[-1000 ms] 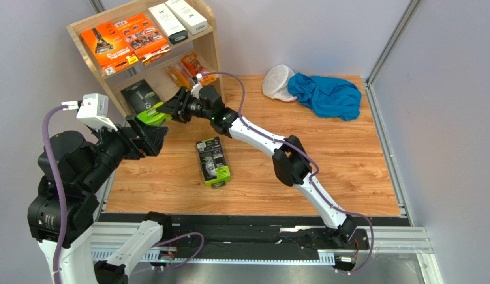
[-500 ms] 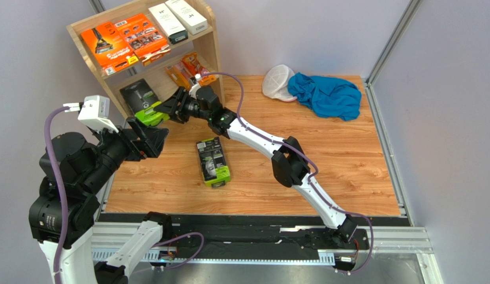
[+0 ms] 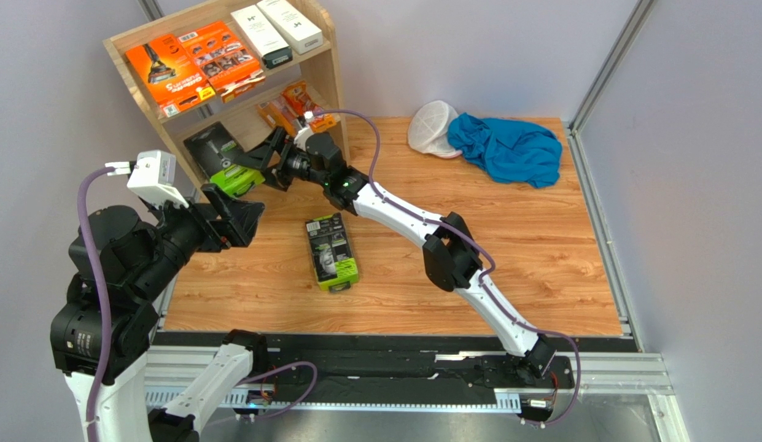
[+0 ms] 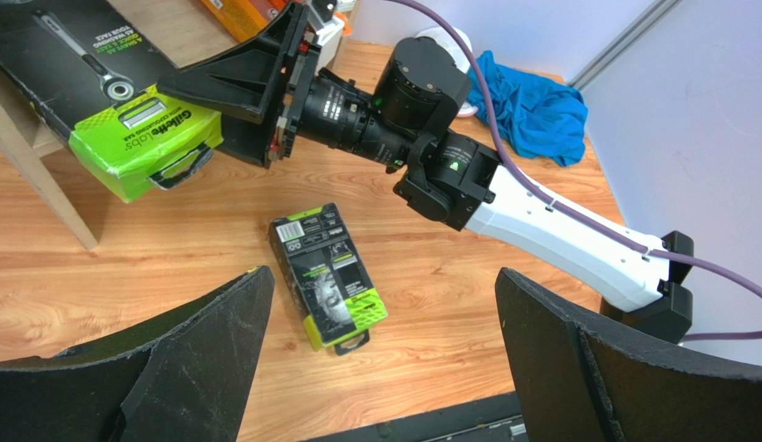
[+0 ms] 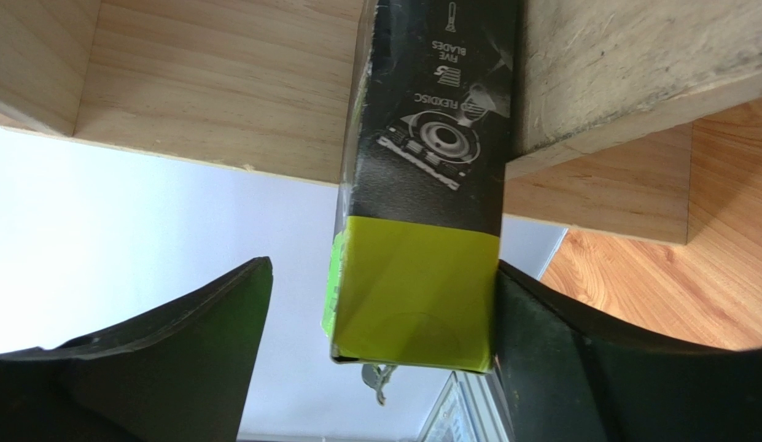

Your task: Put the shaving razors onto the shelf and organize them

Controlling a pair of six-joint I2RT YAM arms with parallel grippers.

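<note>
Straddling the razor pack (image 3: 218,158) with the released right gripper (image 3: 257,161), lime end nearest, long axis pointing upper-left into the shelf (image 3: 335,81).

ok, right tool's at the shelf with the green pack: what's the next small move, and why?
Probably back the right tool straight out. Its jaws stand open on either side of the black-and-green pack, whose far end rests on the shelf's lower tier with the green end overhanging. A second pack lies on the table to fetch.
</note>
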